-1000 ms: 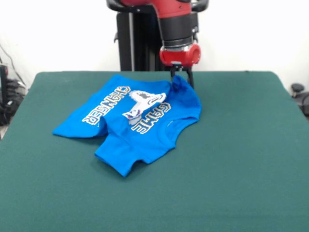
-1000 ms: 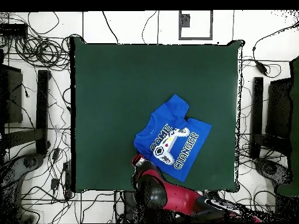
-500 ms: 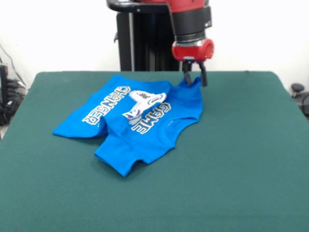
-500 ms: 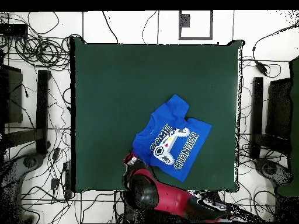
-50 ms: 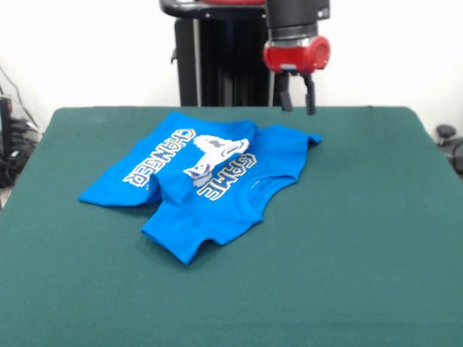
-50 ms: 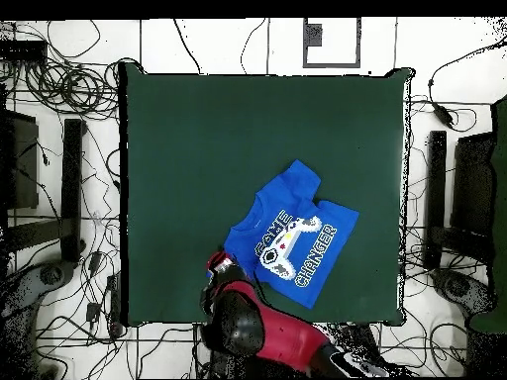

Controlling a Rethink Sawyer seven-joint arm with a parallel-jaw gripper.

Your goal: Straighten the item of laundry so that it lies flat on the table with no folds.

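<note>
The item of laundry [image 5: 217, 206] is a bright blue T-shirt with white "GAME CHANGER" lettering, lying crumpled on the dark green table [image 5: 362, 238] towards its far side. One sleeve points towards the camera, and the shirt's left part lies spread out. My gripper [image 5: 298, 110] hangs open just above the shirt's far right corner, holding nothing. In the overhead view the shirt [image 6: 292, 242] lies near the table's [image 6: 198, 148] lower edge, and the red arm [image 6: 243, 322] covers the gripper.
The black pedestal [image 5: 206, 58] stands behind the table's far edge. Cables and equipment [image 6: 59, 89] lie on the floor round the table in the overhead view.
In the front view the gripper has let go of the shirt's far right edge, risen and moved right. That edge has dropped and now lies spread out to the right.
</note>
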